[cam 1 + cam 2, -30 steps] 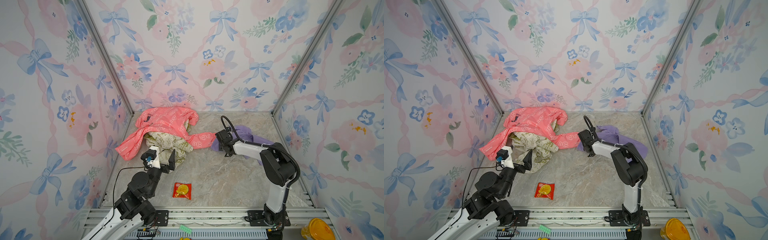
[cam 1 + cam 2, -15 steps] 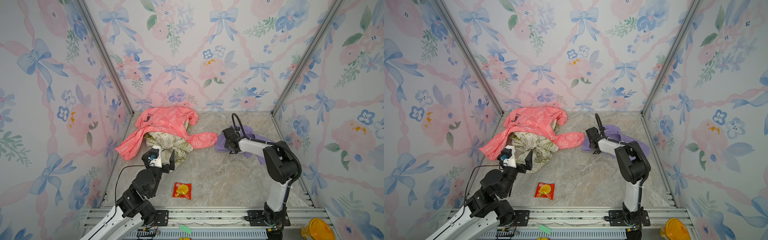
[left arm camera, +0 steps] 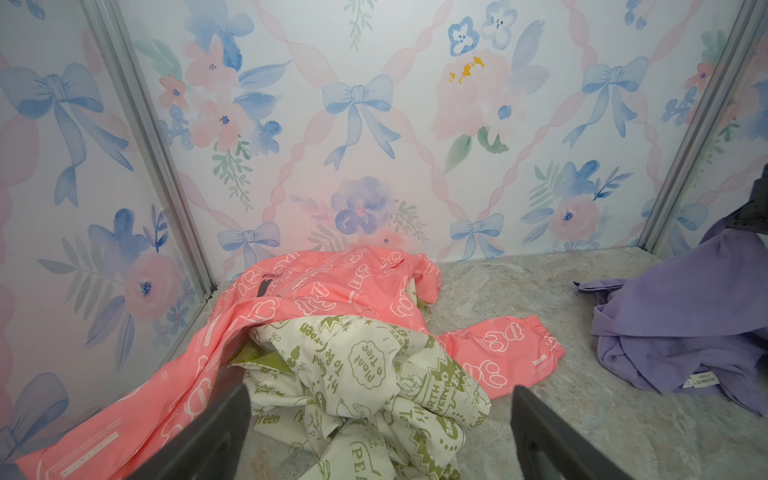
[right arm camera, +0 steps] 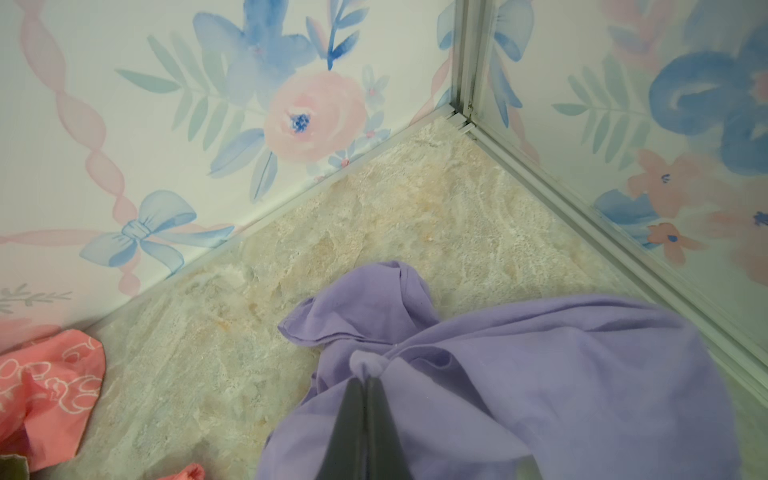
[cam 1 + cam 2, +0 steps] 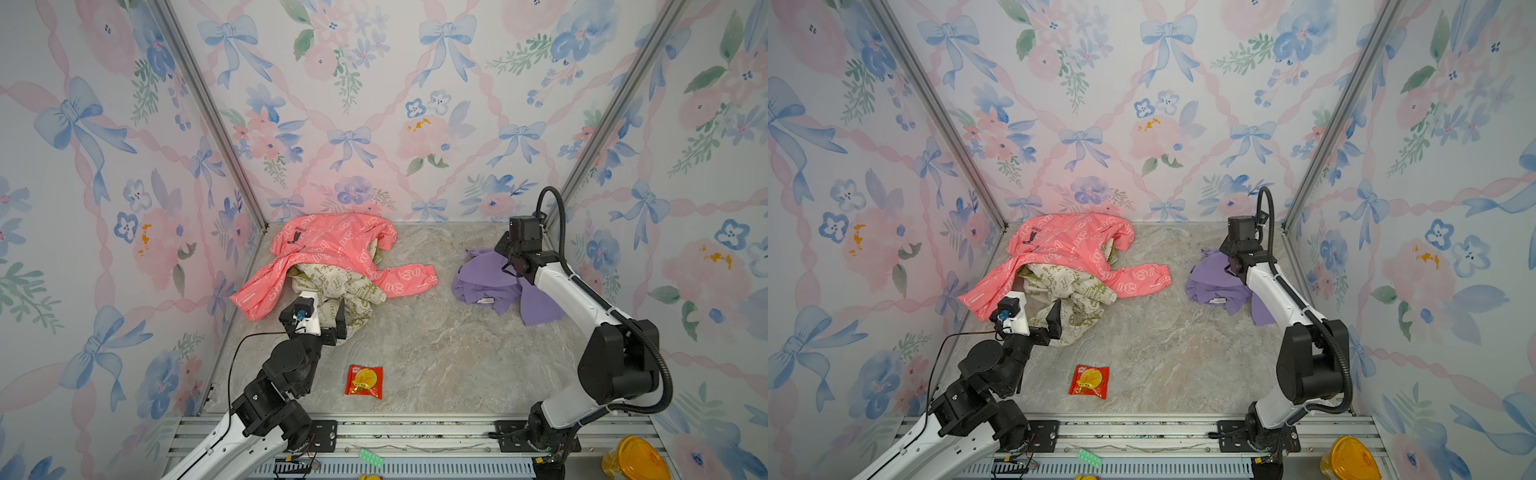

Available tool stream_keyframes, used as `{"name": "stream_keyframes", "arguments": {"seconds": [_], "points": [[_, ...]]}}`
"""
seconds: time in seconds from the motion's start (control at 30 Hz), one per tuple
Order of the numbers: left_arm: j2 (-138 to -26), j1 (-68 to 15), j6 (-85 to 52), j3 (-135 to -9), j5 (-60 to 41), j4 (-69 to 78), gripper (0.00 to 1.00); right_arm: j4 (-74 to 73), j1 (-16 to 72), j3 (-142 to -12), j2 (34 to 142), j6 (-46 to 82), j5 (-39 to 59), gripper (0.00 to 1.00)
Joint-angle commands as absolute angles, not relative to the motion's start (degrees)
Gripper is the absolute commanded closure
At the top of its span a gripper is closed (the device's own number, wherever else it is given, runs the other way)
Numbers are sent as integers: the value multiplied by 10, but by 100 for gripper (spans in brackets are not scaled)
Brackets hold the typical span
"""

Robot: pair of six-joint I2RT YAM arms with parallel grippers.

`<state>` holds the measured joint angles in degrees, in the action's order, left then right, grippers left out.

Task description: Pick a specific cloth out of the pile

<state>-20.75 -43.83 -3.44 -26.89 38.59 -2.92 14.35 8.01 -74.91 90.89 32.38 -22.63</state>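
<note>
- The pile point(image 5: 332, 270) is a heap of garments on the marble-patterned counter point(image 5: 436, 353). In it, a coral-pink jacket point(image 5: 328, 245) with white outline print is draped over a cream cloth point(image 5: 336, 286) with olive-green print.
- The lavender cloth point(image 5: 486, 278) lies crumpled on the counter to the right of the pile, apart from it. The jacket's sleeve reaches toward the lavender cloth but does not touch it.
- The right tool point(image 4: 367, 380) is closed, its two fingers pinching a bunched fold of the lavender cloth on the side away from the pile.
- The left tool point(image 3: 380, 390) is spread wide and holds nothing. It hovers just in front of the pile, at the cream cloth's near edge.
- A red snack packet point(image 5: 364, 381) lies flat on the counter in front of the pile, well apart from it.
</note>
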Motion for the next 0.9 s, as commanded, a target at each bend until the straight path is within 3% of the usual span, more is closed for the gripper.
{"name": "stream_keyframes", "arguments": {"seconds": [0.0,0.13,0.27,0.33,0.47,0.53,0.87], "points": [[-201,-436,-26,-270,396,-27,2,156,60,-745,873,336,-216,97],[-203,-436,-26,-269,396,-27,2,139,32,-686,826,382,-233,83],[-206,-436,-24,-268,397,-27,2,144,9,-642,776,425,-248,36],[-207,-436,-23,-268,397,-27,2,151,7,-632,746,432,-265,20],[-212,-436,-24,-267,401,-27,2,132,7,-603,665,434,-274,5],[-215,-436,-19,-267,404,-27,2,115,7,-584,624,431,-273,1],[-301,-436,-112,-308,514,-16,2,43,8,-429,441,370,-263,3]]}}
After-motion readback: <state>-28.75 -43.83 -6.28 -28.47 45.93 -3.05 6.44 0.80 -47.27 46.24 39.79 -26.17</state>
